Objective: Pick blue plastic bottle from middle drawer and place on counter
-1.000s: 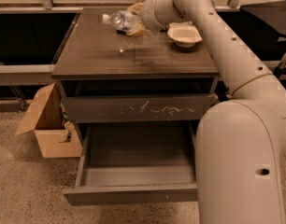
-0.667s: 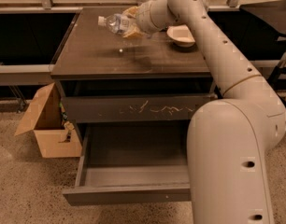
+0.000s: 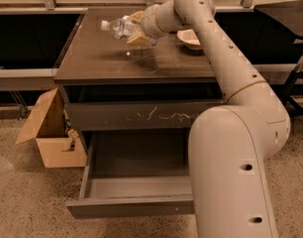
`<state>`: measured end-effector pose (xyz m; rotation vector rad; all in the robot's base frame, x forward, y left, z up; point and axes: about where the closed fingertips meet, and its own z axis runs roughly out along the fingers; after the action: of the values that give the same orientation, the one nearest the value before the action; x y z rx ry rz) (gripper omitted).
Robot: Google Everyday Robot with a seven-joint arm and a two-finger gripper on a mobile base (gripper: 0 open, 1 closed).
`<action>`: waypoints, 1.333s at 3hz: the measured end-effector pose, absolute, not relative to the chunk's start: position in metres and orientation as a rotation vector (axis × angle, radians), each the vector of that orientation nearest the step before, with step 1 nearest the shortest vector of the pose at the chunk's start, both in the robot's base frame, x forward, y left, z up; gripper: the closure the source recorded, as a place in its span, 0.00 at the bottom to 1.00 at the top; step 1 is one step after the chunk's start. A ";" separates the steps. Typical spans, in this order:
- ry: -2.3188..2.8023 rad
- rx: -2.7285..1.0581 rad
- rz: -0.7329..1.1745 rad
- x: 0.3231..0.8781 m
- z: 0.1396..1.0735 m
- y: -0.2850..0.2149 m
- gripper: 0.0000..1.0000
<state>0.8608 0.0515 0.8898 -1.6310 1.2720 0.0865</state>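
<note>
My gripper (image 3: 133,31) is over the back part of the counter (image 3: 102,58), opening around the blue plastic bottle (image 3: 118,27). The bottle lies on its side in the fingers, white cap pointing left, a little above the glossy top. The middle drawer (image 3: 136,202) is pulled open below, and the grey inside that shows holds nothing. My arm reaches from the lower right and hides the drawer's right part.
A white bowl (image 3: 190,37) sits on the counter to the right of the gripper. The closed drawer front (image 3: 141,115) with white scratch marks is above the open drawer. An open cardboard box (image 3: 50,133) stands on the floor at the left.
My gripper has carried the bottle leftward over the counter, away from the bowl. The arm has swung left with it.
</note>
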 end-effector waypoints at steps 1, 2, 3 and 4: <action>1.279 -1.629 0.108 0.863 0.886 0.056 0.24; 1.283 -1.630 0.124 0.863 0.883 0.058 0.02; 1.283 -1.630 0.124 0.863 0.883 0.058 0.00; 1.298 -1.601 0.104 0.861 0.891 0.044 0.00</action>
<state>0.8615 0.0443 0.8908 -1.6005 1.2978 0.1045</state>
